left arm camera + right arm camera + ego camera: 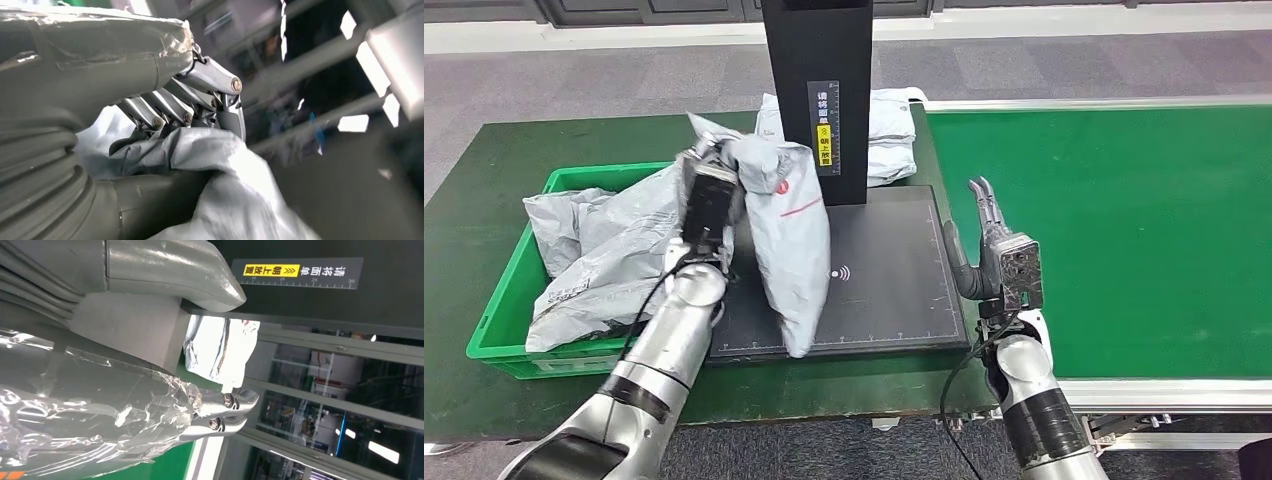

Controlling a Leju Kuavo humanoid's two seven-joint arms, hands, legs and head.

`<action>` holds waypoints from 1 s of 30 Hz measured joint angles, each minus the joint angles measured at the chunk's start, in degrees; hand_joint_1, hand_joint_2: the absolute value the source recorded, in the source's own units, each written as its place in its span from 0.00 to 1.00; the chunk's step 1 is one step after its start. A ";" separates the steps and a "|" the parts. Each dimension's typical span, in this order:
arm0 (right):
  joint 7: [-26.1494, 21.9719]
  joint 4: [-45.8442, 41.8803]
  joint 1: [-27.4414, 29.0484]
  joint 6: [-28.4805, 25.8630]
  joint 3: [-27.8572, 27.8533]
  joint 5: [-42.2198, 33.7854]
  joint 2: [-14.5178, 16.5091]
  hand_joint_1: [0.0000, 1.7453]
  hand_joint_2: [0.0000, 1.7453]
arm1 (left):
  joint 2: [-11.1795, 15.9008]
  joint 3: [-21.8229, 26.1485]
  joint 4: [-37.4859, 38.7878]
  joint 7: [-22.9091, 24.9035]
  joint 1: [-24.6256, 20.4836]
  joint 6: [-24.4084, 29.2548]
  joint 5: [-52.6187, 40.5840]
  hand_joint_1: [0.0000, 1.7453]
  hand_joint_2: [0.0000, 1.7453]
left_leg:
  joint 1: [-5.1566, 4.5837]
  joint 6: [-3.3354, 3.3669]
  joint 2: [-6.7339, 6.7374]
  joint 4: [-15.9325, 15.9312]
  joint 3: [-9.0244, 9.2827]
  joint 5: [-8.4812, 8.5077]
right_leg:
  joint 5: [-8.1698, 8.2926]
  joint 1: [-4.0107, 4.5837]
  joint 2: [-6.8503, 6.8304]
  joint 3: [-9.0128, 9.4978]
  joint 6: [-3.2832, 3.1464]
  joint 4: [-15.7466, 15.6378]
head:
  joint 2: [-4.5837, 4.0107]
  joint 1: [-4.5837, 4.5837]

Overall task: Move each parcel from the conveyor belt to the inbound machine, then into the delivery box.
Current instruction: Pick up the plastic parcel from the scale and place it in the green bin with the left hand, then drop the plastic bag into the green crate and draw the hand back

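We grip the parcel (786, 235) by its top in our left robot hand (709, 190), carrying it off the scanner (879, 270) toward the green crate, while our right robot hand (994, 245) waits open, holding nothing

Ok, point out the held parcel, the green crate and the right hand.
held parcel (792, 235): head view, middle of the grey bag's face.
green crate (496, 322): head view, its left rim.
right hand (1002, 258): head view, middle of the hand.
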 joint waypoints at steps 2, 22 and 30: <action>-0.38 0.20 0.28 0.24 -0.14 -0.47 -0.08 0.00 0.00 | 1.20 2.15 -3.99 0.49 -0.47 0.49 -0.64 1.00 1.00 | 0.01 0.00 -0.02 0.00 -0.02 0.00 | 0.00 0.00 -0.01 0.00 0.00 0.00 | 0.00 0.00; -0.21 -1.72 6.50 0.46 -0.21 -2.80 -1.09 0.00 0.00 | 15.66 17.13 -16.79 -0.48 -4.83 12.85 -0.63 1.00 1.00 | 0.06 -0.02 0.08 0.00 0.01 -0.01 | 0.00 0.05 0.11 -0.04 -0.03 0.00 | 0.00 -0.01; 0.15 -3.06 7.75 0.23 -0.21 -3.52 -1.89 0.00 0.00 | 18.79 19.75 -11.86 0.19 -4.97 13.49 -1.87 1.00 1.00 | 0.07 -0.02 0.07 0.00 0.00 0.00 | 0.01 0.06 0.10 -0.03 -0.05 -0.01 | 0.00 0.00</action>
